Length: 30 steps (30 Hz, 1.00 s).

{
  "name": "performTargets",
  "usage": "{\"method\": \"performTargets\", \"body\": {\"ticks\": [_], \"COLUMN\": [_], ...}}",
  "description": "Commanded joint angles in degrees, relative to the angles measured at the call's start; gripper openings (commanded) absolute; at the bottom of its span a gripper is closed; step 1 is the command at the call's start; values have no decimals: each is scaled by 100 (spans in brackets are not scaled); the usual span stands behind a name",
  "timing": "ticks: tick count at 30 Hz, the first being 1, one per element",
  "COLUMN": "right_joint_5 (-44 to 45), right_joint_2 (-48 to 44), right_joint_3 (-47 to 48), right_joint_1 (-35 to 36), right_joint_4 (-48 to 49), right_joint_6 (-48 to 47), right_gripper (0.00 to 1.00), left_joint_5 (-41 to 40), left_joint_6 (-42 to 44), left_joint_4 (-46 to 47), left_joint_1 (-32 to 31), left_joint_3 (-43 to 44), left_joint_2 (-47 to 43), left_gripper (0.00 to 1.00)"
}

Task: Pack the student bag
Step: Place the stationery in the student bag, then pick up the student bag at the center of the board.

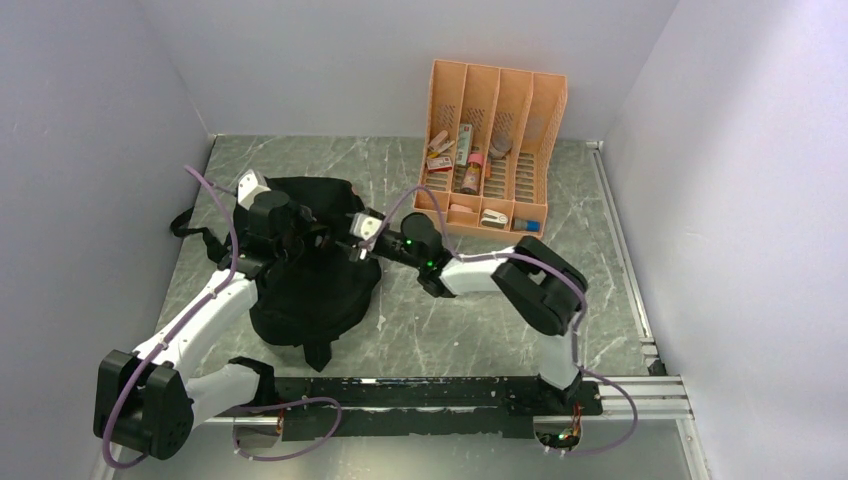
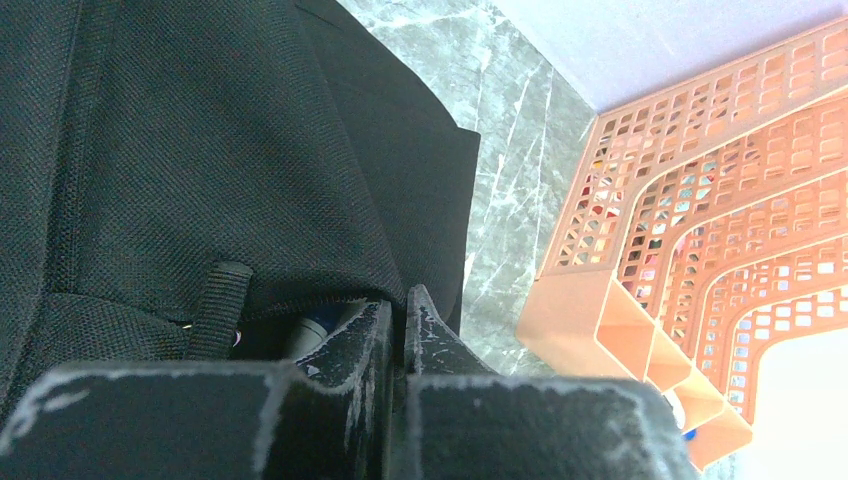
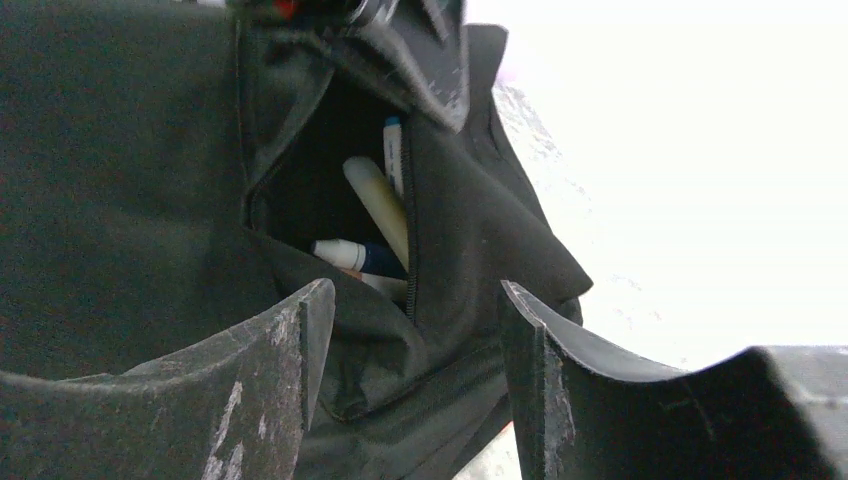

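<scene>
The student bag [image 1: 310, 275], a soft black backpack, lies on the marble table left of centre. My left gripper [image 1: 316, 238] is shut on the hem of its open pocket [image 2: 300, 290], with the fabric edge running between the fingertips [image 2: 398, 305]. My right gripper [image 1: 352, 242] hangs just right of that opening, open [image 3: 410, 325], with the pocket and its contents behind the gap and nothing held. Inside the pocket I see a cream stick [image 3: 378, 205], a white and blue marker [image 3: 355, 257] and a blue-tipped pen [image 3: 393, 150]. The marker's end [image 2: 305, 335] also shows in the left wrist view.
An orange slotted desk organizer [image 1: 495, 150] stands at the back right with several small items in its compartments; it appears close on the right in the left wrist view [image 2: 680, 250]. White walls close in three sides. A black rail [image 1: 420, 392] runs along the near edge.
</scene>
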Motion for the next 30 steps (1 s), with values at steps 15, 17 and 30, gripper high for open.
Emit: {"method": "performTargets", "body": {"ticks": [15, 17, 30], "right_joint_5": [2741, 2457, 1596], "right_joint_2": [-1829, -1558, 564], "right_joint_3": [-288, 43, 1405], "right_joint_1": [-27, -29, -179], "right_joint_4": [-4332, -4816, -4574], "right_joint_6": [5044, 5540, 7174], "right_gripper": [64, 67, 80], "left_joint_5": [-297, -166, 210], "left_joint_6": [144, 111, 281], "left_joint_4": [-569, -522, -80], "left_joint_1": [386, 501, 782], "left_joint_3": [641, 615, 421], "left_joint_2": [175, 207, 134], "left_gripper": [5, 5, 5]}}
